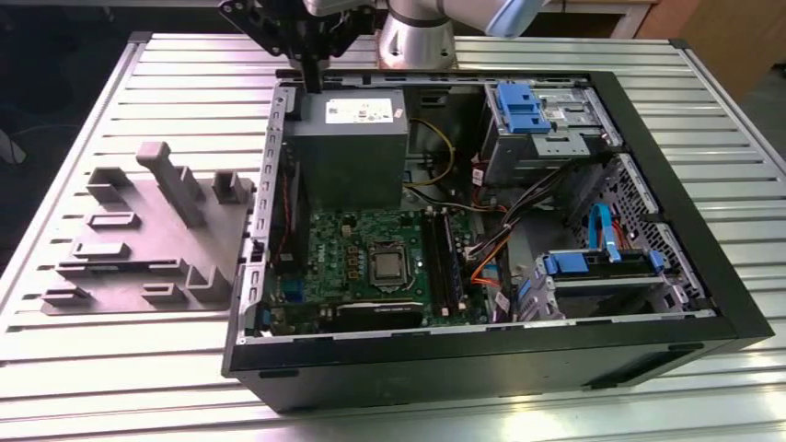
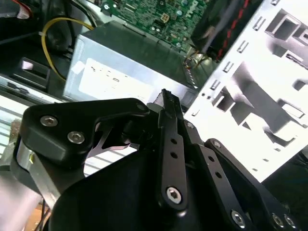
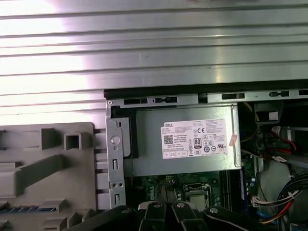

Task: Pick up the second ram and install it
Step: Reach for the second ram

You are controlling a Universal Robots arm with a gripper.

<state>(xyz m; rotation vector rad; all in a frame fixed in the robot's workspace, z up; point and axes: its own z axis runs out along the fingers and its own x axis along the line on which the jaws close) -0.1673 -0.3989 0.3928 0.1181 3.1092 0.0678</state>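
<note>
My gripper (image 1: 315, 85) hangs above the far corner of the open computer case (image 1: 687, 304), on the exterior view's left, just beyond the grey power-supply box (image 1: 350, 147). Its black fingers (image 2: 166, 103) stand pressed together, shut, with nothing visible between them. In the first wrist view a dark bluish strip (image 3: 29, 208) lies in a slot of the grey fixture (image 3: 48, 183); it looks like the second ram, partly cut off by the picture's edge. The long black memory slots (image 1: 445, 267) run beside the processor (image 1: 388, 267) on the green motherboard (image 1: 344, 249).
The grey fixture (image 1: 147, 230) with upright posts stands on the ribbed metal table (image 1: 123, 368), at the exterior view's left of the case. Inside the case are drive bays with blue latches (image 1: 522, 106), loose cables (image 1: 491, 239) and the case's metal wall (image 3: 115, 159).
</note>
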